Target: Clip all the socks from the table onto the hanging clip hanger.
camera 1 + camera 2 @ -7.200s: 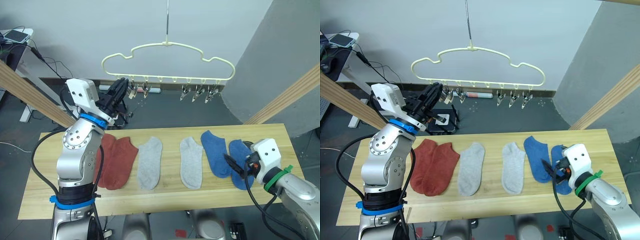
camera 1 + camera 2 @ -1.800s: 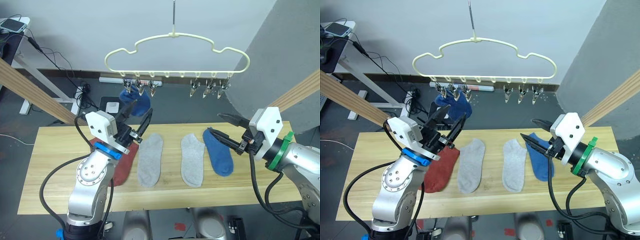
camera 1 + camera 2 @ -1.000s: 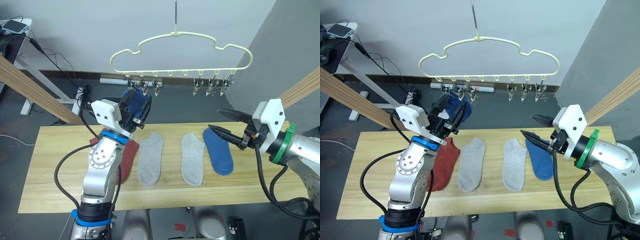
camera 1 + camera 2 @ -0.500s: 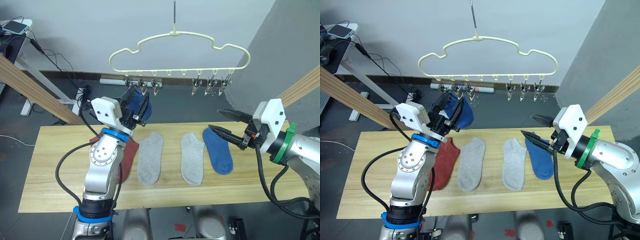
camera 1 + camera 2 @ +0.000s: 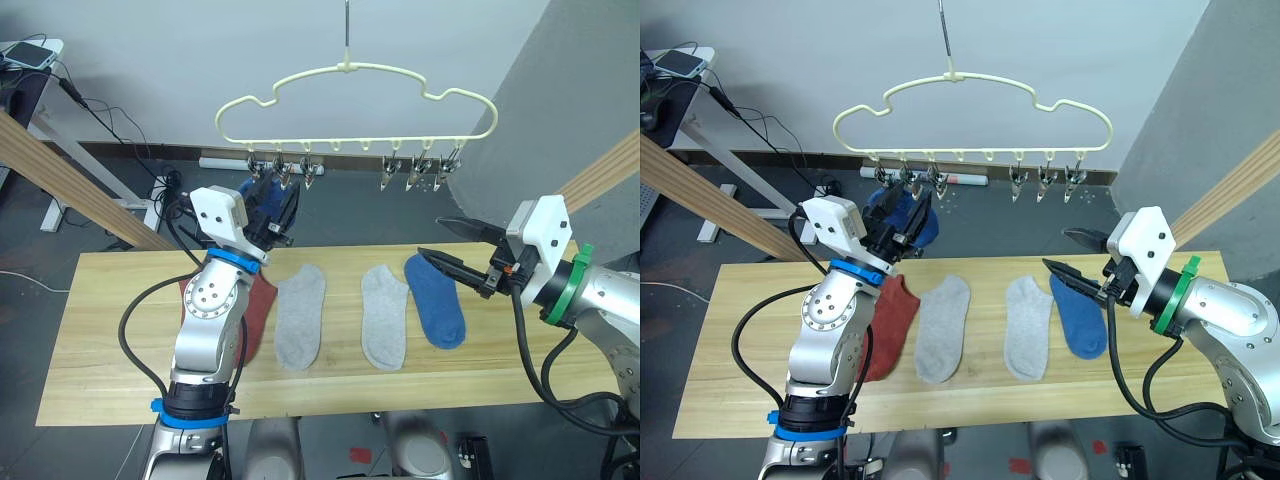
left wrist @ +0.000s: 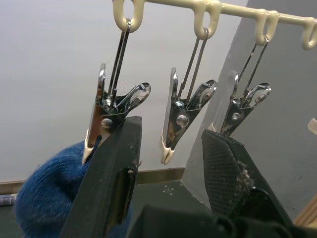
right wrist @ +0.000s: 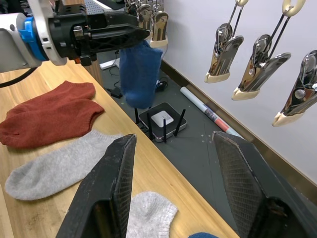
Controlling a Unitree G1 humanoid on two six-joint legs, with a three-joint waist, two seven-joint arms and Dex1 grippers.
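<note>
The cream clip hanger (image 5: 350, 100) hangs above the far edge of the table (image 5: 100, 360). One blue sock (image 7: 140, 74) dangles from its leftmost clip (image 6: 111, 109). My left gripper (image 6: 171, 144) is open just below the clips, with the second clip (image 6: 181, 116) between its fingers and one finger against the first clip. On the table lie two overlapping rust-red socks (image 5: 255, 310), two grey socks (image 5: 298, 315) (image 5: 384, 315) and a blue sock (image 5: 435, 300). My right gripper (image 5: 430, 237) is open and empty, hovering above that blue sock.
Slanted wooden frame poles (image 5: 60, 170) (image 5: 600, 170) flank the table at both ends. A black box with antennas (image 7: 161, 119) and a marker (image 7: 208, 111) lie on the floor behind the table. Three more clips (image 5: 425, 175) hang at the hanger's right end.
A blue sock has gone from the table's right end to the leftmost clip. In the last second my left gripper shifted slightly at the clips. The right arm stayed still.
</note>
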